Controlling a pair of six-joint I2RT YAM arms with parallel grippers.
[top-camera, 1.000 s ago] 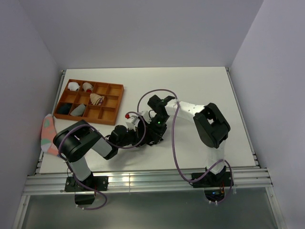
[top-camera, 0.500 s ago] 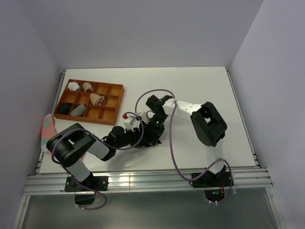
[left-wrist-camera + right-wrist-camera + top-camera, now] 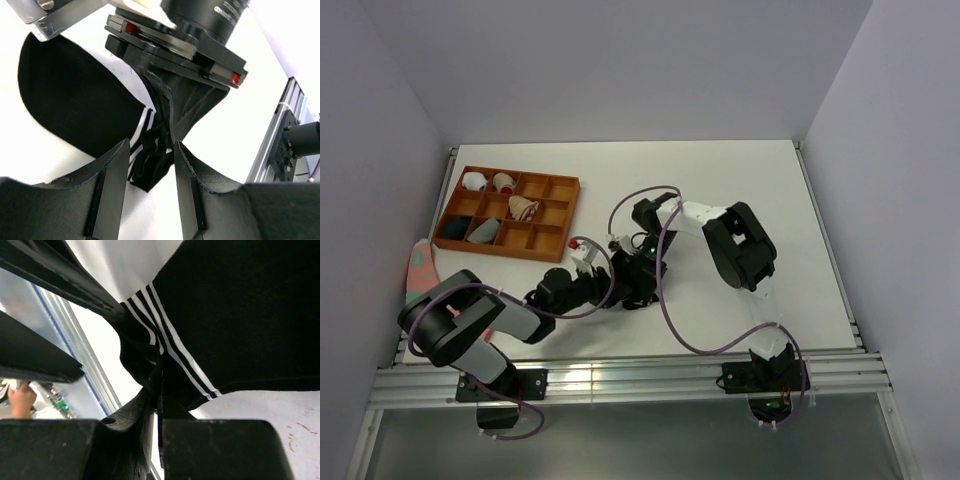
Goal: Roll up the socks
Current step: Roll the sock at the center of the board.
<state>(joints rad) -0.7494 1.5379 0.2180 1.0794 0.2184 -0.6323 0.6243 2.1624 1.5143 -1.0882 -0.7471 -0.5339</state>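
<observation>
Since a second ago the left arm has risen a little and swung its elbow out toward the left edge, its fingers have come apart, and the right arm has folded in tighter and pinched down. From the overhead camera you mostly just see both arms crowding one spot near the middle front of the table [image 3: 740, 180], with the orange tray [image 3: 575, 200] off to the back left and a pink sock [image 3: 420, 270] at the left edge; the sock being worked on is pretty much buried under the wrists there. The wrist cams fill that in: the left gripper [image 3: 151, 147] sits with its fingers spread on either side of the bunched striped cuff, and the right gripper [image 3: 158, 390] is clamped together on that same cuff. The black sock [image 3: 75, 105] lies flat on the table. In the left wrist view its long axis runs diagonally, with the rounded foot end at the upper left and the cuff end toward the lower middle, right where the two grippers meet.
</observation>
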